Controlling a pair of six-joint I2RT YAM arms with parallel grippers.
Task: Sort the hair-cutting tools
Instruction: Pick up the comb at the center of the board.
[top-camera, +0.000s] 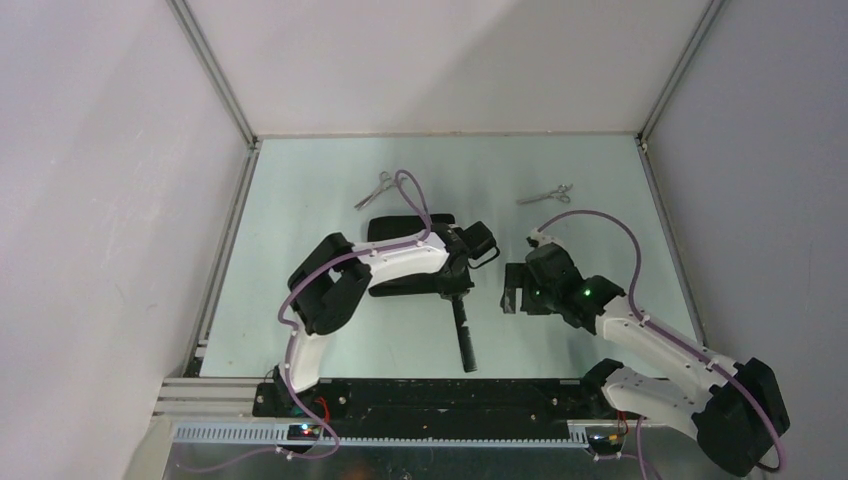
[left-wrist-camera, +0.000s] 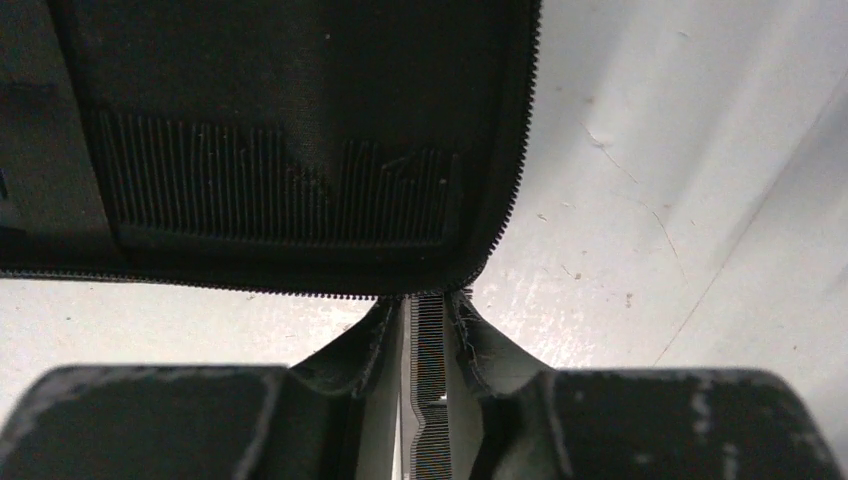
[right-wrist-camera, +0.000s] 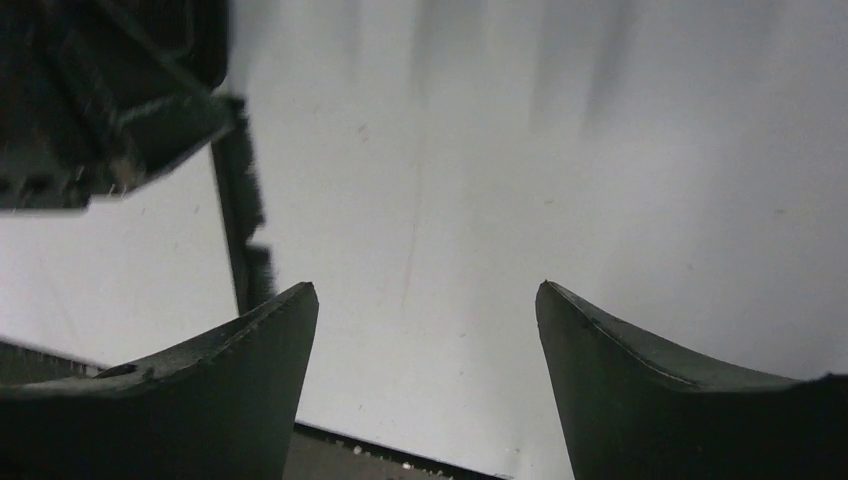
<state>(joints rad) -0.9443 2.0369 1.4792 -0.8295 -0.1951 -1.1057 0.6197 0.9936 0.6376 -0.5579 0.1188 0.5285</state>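
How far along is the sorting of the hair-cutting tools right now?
Early. Done: one comb lies inside the open zip case. In hand: the left gripper has its jaws pinched on the second comb, beside the case. Left: the far-left scissors and the far-right scissors lie untouched at the far side of the table. The right gripper hangs open and empty.
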